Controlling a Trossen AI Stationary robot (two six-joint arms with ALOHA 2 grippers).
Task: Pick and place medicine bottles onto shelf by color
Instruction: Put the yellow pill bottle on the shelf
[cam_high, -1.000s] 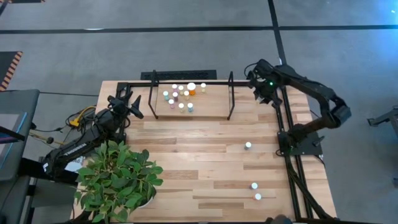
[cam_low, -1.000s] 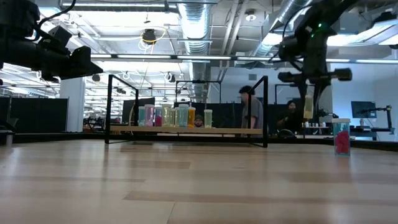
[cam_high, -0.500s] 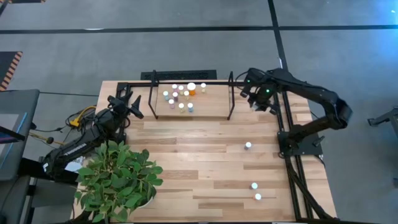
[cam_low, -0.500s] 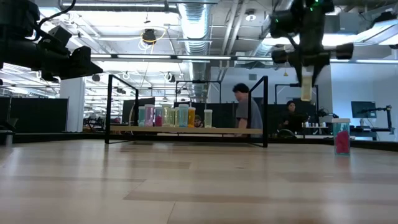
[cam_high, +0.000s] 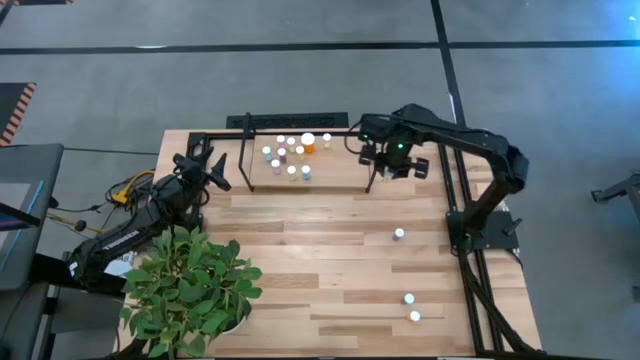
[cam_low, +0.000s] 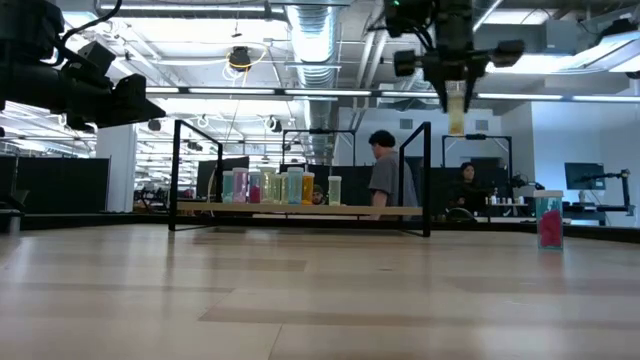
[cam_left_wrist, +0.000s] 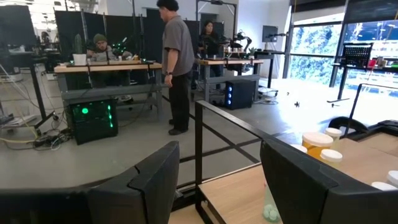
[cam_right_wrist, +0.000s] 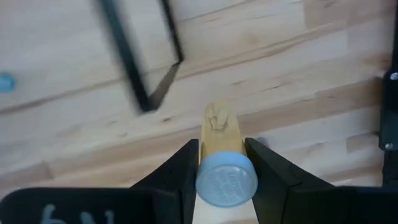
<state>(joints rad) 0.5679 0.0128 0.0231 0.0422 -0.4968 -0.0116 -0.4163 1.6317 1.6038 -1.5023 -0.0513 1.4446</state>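
The shelf (cam_high: 306, 187), a black wire rack with a wood board, stands at the table's far side and carries several small bottles (cam_high: 292, 155), among them a larger orange one (cam_high: 308, 143). My right gripper (cam_high: 391, 164) is high above the shelf's right end loop (cam_high: 371, 152), shut on a yellowish bottle (cam_right_wrist: 222, 146) that also shows in the low view (cam_low: 456, 108). My left gripper (cam_left_wrist: 217, 186) is open and empty in the air left of the shelf (cam_high: 212, 168). Three more bottles stand on the table at right (cam_high: 399, 234), (cam_high: 409, 298), (cam_high: 415, 316). My right gripper pinches the yellowish bottle between its two fingers (cam_right_wrist: 181, 167), on the body's sides just below the pale cap (cam_right_wrist: 225, 178). The fingers point down from above. The bottle hangs upright below them (cam_low: 456, 115), lifted clear of table and shelf.
A potted green plant (cam_high: 190, 285) fills the near left corner. A black frame rail (cam_high: 465, 240) runs along the table's right side. A pink bottle (cam_low: 548, 222) shows at the right in the low view. People stand in the room beyond the table (cam_low: 385, 180).
My right gripper has carried the yellowish bottle toward the table's left edge, from beyond the shelf's right end to above its right end loop, and a little upward. The bottle stays upright and held. My left arm has kept still.
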